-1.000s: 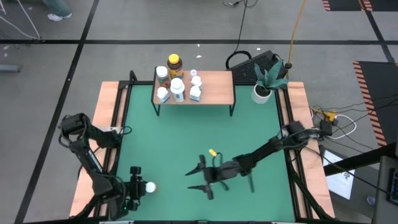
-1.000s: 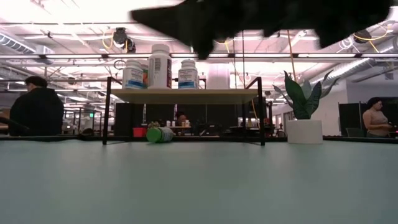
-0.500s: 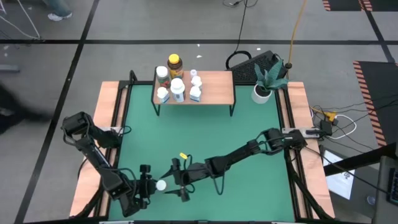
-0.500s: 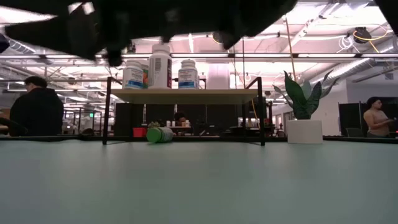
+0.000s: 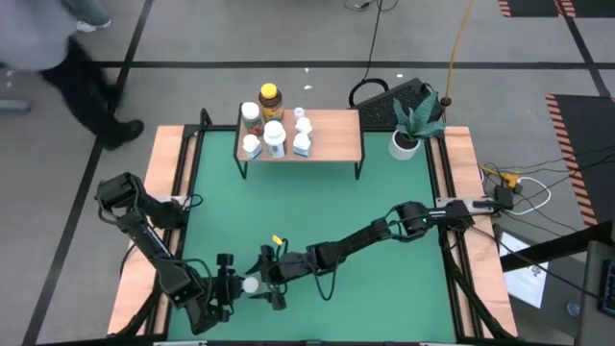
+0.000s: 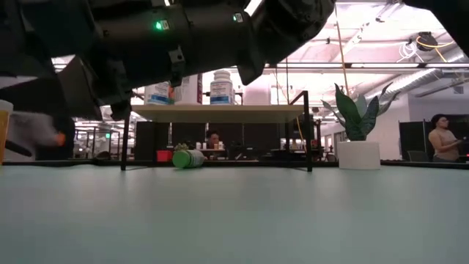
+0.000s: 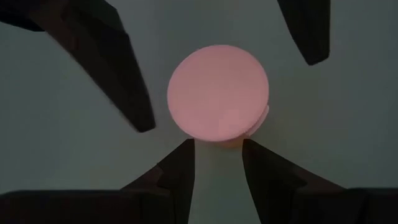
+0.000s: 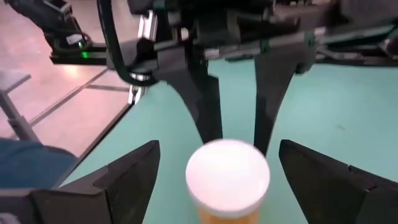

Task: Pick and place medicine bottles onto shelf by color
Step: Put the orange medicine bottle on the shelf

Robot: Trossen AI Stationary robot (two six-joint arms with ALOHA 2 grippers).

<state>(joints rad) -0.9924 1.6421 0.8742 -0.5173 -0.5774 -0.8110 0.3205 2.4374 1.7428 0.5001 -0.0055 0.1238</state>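
A plant (image 5: 415, 119) with pointed green leaves stands in a white pot (image 5: 404, 145) at the far right corner of the counter (image 5: 404, 211). Wooden boards (image 5: 467, 221) run along the counter's left and right edges. A person (image 5: 72, 67) walks on the floor beyond the far left corner. Cables (image 5: 524, 187) lie past the right edge.

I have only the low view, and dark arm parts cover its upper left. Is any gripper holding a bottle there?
Observer: Yes. The left gripper is shut on a white-capped bottle near the table's front edge.
Operator: And where is the right gripper?
Observer: The right gripper is open, with one finger on each side of that same bottle.
Operator: Which colour is the bottle's body?
Observer: The right wrist view shows an amber-yellow body under the white cap.
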